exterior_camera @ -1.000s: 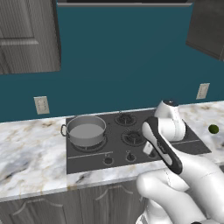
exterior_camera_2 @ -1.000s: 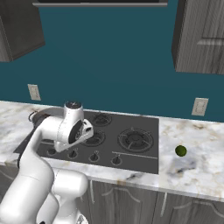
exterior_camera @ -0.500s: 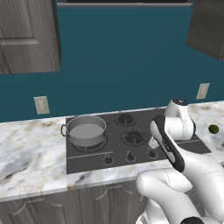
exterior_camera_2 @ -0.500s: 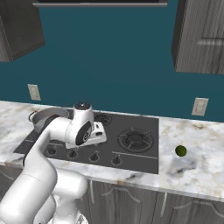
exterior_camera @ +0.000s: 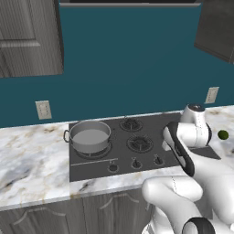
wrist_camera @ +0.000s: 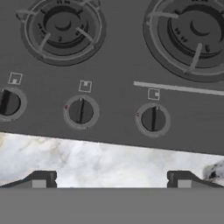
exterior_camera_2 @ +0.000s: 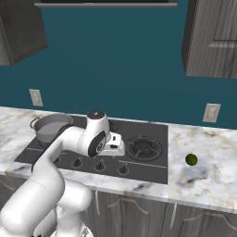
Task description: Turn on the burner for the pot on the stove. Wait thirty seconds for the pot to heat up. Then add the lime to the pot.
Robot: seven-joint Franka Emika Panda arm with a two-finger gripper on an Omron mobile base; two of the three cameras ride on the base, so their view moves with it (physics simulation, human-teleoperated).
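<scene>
short grey steel pot (exterior_camera: pixel 90 136) sitting on the flat dark cooktop's (exterior_camera: pixel 151 157) far-left burner, small green lime (exterior_camera_2: pixel 191 159) on marble right of the cooktop, two-finger gripper (wrist_camera: pixel 111 180) spread wide above its knobs (wrist_camera: pixel 81 110)

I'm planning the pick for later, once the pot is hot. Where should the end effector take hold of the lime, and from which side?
Grip the lime across its widest middle, coming straight down from above. It is a small round ball lying alone on the flat counter, right of the stove, so any finger line works. The end effector, open, is over the knobs.
</scene>
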